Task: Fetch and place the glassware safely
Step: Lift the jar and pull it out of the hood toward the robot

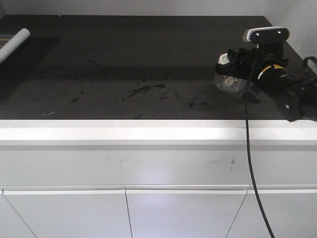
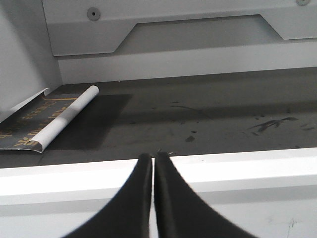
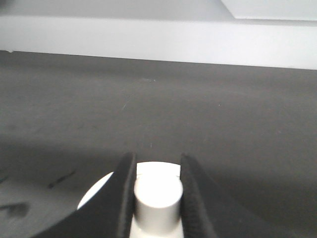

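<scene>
- Clear glass jar [image 1: 227,83] at the right side of the dark tabletop [image 1: 124,59]; resting or just lifted, cannot tell.
- Pinched at the lid's knob [image 3: 157,198] by the right gripper [image 3: 156,171], probably to keep hard fingers off the glass.
- Empty left gripper [image 2: 153,166] pressed together over the white front edge [image 2: 74,178], likely parked clear.
- Far left, rolled paper [image 2: 67,116], well apart from the jar.

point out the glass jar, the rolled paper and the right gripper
glass jar [image 1: 225,82]: front-facing view, on its clear glass body.
rolled paper [image 2: 67,116]: left wrist view, on the middle of the white roll.
right gripper [image 3: 157,166]: right wrist view, midway between its fingertips.
</scene>
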{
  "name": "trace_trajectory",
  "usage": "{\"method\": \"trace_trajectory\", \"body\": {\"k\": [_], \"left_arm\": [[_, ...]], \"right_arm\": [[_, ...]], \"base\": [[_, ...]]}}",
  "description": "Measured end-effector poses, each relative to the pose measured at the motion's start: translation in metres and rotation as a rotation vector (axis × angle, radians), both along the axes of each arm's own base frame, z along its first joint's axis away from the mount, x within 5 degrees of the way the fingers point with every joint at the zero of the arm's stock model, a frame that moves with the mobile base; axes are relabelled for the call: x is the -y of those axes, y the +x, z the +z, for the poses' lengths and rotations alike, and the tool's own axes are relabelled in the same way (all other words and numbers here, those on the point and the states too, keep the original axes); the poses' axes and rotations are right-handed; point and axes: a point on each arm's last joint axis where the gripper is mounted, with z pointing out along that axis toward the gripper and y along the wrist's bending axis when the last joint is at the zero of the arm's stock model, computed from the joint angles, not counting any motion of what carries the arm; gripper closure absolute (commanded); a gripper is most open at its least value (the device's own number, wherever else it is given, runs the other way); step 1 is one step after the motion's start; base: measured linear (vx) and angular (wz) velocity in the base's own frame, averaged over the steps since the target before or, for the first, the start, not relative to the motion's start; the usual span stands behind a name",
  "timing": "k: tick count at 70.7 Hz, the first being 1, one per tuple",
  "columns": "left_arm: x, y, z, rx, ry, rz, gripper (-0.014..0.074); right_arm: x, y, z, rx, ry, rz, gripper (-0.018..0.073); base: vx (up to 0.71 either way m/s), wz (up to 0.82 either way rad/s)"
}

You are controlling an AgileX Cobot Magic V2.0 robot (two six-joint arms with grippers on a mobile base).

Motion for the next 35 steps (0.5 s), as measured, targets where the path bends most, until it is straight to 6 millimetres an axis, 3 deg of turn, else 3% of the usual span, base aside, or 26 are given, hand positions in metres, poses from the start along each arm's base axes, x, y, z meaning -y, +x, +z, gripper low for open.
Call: {"method": "trace_trajectory", "body": {"k": [20, 35], "left_arm": [[0.000, 0.000, 0.000, 0.000, 0.000, 0.000, 0.0603], [0.000, 0.000, 0.000, 0.000, 0.000, 0.000, 0.0603]], "right_arm": [[0.005, -0.081, 0.029, 0.056, -0.034, 0.035, 0.0563], [0.010, -0.142, 0.037, 0.094, -0.042, 0.043, 0.0563]], "base": [[0.00, 0.00], [0.00, 0.00]]}}
